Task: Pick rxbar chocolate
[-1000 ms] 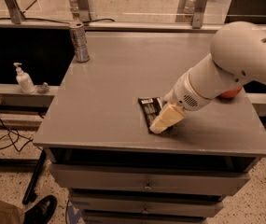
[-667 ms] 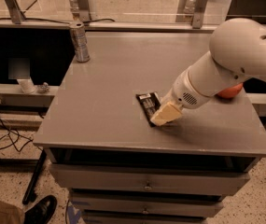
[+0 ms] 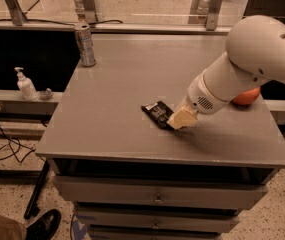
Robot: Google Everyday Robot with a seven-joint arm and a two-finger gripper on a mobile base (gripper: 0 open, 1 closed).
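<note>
The rxbar chocolate [image 3: 157,113], a flat black wrapper with whitish print, lies on the grey table top [image 3: 107,109] near the front middle. My gripper [image 3: 181,118], cream-coloured at the end of the white arm, is down at the bar's right end and covers that end. The arm reaches in from the right. I cannot tell whether the bar is held.
An orange-red apple [image 3: 246,97] sits at the right, partly behind my arm. An upright silver can [image 3: 85,45] stands at the table's back left corner. A soap bottle [image 3: 26,84] stands on a lower ledge to the left. Drawers run under the front edge.
My gripper has shifted a little farther from the front edge, staying at the bar's right end. The bar has turned and shifted a little with it.
</note>
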